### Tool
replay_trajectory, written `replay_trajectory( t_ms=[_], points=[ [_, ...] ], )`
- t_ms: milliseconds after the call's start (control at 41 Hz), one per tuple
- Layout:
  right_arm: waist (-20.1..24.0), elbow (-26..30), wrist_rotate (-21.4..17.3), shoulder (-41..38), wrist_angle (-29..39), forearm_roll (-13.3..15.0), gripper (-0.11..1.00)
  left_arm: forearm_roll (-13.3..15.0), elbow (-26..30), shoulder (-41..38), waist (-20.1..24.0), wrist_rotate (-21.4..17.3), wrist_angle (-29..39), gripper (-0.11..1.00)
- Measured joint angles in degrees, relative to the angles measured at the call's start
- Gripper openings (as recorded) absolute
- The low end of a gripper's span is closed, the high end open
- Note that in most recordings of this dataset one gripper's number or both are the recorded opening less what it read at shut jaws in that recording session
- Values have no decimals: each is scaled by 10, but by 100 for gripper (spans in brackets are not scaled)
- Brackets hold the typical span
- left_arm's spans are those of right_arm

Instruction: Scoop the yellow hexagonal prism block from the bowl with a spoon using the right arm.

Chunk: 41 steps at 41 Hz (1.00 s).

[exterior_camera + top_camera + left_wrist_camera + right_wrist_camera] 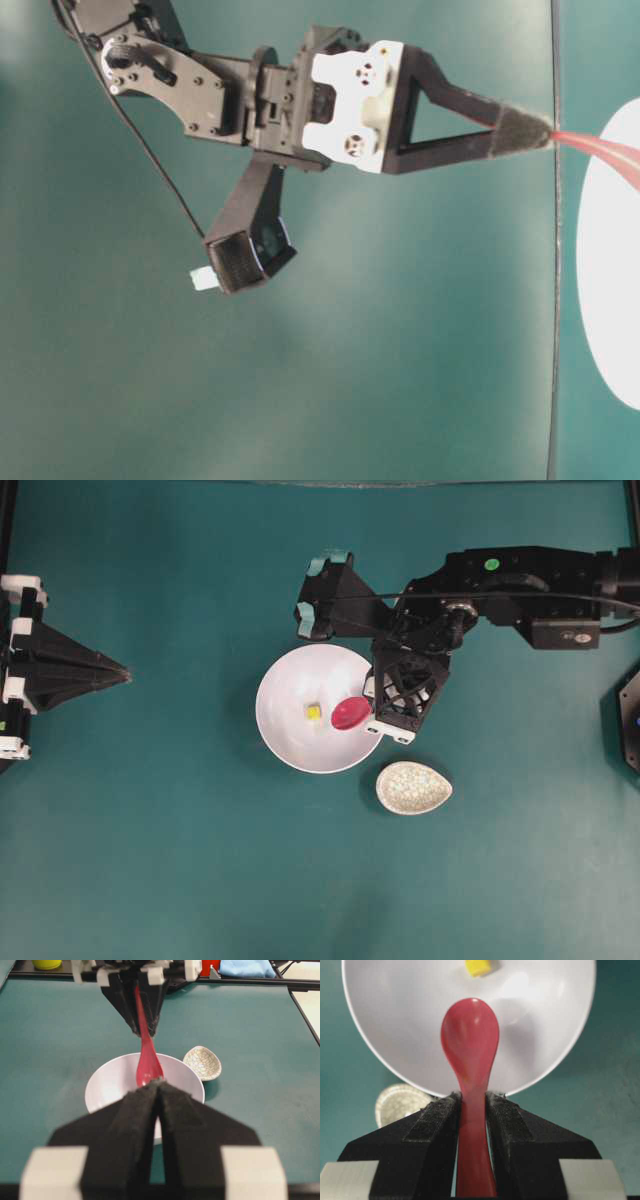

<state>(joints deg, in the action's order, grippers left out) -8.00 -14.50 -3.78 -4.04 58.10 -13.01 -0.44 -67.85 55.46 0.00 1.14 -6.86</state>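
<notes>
The spoon point(470, 1060) is being held by its handle between the right gripper point(471, 1105) fingers, scoop poised over the bowl point(285, 680) just beside the block point(314, 712) lying inside, seemingly for scooping, while the left gripper point(157, 1091) is being kept closed and empty well away from the bowl; no writing is being shown legibly.

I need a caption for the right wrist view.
Right pincer holds the spoon over the bowl, near the yellow block.

bare green table point(150, 860) all round, speckled spoon rest point(413, 787) (just beside bowl point(285, 685)) blocking one side
</notes>
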Motion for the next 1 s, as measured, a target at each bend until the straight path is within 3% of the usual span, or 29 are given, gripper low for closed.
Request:
replay_trajectory(
  t_ms=[999],
  points=[
    [7,0,6,-41,-91,2,25,1,0,1,0,1,0,2]
  ],
)
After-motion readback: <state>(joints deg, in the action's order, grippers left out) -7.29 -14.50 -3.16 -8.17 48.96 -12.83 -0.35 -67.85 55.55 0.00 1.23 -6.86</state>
